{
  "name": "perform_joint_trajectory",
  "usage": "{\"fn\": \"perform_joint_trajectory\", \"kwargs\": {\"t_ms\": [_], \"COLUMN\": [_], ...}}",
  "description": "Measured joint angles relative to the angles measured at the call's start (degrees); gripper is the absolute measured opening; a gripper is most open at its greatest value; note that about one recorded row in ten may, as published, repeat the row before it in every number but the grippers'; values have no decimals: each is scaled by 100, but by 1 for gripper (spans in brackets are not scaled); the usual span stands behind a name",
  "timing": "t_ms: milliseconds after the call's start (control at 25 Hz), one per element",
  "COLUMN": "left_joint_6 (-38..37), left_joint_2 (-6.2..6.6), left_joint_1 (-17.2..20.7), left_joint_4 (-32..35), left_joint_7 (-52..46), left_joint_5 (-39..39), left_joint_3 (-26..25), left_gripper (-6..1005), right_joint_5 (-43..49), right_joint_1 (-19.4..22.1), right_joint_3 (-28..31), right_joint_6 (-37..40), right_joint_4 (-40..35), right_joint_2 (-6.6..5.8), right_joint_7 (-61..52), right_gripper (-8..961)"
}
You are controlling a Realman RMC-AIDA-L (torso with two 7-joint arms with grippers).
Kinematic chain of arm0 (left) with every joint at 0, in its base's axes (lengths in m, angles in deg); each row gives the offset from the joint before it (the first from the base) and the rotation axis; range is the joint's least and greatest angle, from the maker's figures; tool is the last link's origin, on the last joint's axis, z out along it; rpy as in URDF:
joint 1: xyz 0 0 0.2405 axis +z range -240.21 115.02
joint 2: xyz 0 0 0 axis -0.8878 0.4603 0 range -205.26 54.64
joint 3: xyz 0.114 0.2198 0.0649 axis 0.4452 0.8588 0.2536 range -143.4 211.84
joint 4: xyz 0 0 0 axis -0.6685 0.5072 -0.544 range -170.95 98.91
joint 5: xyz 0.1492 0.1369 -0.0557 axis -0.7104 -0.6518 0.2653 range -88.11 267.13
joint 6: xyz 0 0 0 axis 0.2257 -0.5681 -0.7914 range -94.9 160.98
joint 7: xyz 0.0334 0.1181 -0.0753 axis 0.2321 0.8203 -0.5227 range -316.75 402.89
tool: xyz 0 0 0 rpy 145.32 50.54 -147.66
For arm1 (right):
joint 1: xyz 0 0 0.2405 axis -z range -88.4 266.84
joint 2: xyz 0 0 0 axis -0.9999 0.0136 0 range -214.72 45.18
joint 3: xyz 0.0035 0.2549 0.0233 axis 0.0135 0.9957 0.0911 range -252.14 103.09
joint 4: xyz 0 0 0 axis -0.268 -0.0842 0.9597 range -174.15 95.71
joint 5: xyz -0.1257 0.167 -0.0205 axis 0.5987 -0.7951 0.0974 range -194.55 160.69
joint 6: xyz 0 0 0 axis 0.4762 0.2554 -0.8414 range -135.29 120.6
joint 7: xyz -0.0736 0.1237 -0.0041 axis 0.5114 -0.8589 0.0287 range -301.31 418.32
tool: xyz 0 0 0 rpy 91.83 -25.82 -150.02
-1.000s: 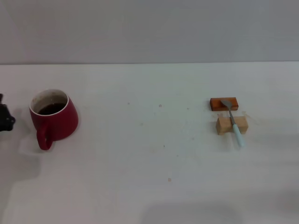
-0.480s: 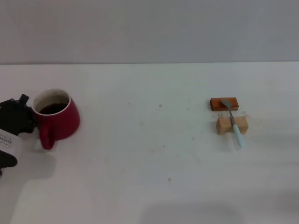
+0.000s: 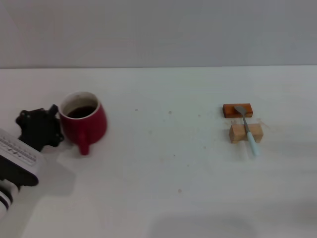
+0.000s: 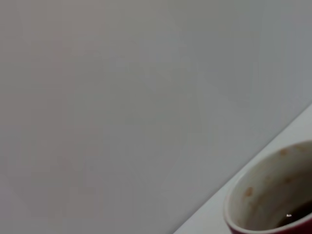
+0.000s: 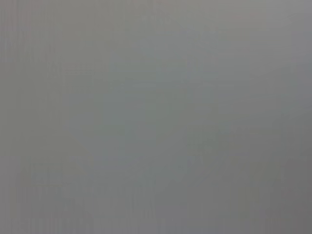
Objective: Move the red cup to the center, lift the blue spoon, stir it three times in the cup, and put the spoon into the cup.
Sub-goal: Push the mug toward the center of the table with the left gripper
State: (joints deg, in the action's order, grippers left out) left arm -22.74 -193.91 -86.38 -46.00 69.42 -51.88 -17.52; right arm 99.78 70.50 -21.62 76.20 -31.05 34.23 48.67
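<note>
The red cup (image 3: 85, 122) stands upright at the left of the white table (image 3: 163, 168), its handle toward the near edge and dark liquid inside. My left gripper (image 3: 43, 127), black, sits against the cup's left side. In the left wrist view only part of the red cup's rim (image 4: 258, 190) and pale inner wall shows. The blue spoon (image 3: 248, 131) lies at the right, its silver bowl on a brown block (image 3: 237, 110) and its light-blue handle across a pale wooden block (image 3: 245, 133). My right gripper is out of view.
The grey wall rises behind the table's far edge. Open tabletop stretches between the cup and the two blocks. The right wrist view is plain grey.
My left gripper has come in from the left edge and moved right, against the cup. The cup has slid right toward the middle and its handle has turned. The spoon has not moved.
</note>
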Motion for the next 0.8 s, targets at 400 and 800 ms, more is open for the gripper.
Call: {"fn": "perform_joint_trajectory", "kwargs": {"t_ms": [400, 800], "left_joint_6": [7, 409], "left_joint_2": [-14, 42], "left_joint_1": [41, -700], "left_joint_4": [-312, 398], "left_joint_7": [264, 292], "left_joint_5": [-5, 17], "left_joint_3": [353, 287], "left_gripper": [12, 15], "right_joint_5": [0, -14], "right_joint_1": [-8, -3], "right_joint_3": [0, 1], "right_joint_6": [-5, 33], "right_joint_4": [0, -5], "right_joint_2": [0, 0], "right_joint_7": [0, 0], "right_gripper": [796, 795]}}
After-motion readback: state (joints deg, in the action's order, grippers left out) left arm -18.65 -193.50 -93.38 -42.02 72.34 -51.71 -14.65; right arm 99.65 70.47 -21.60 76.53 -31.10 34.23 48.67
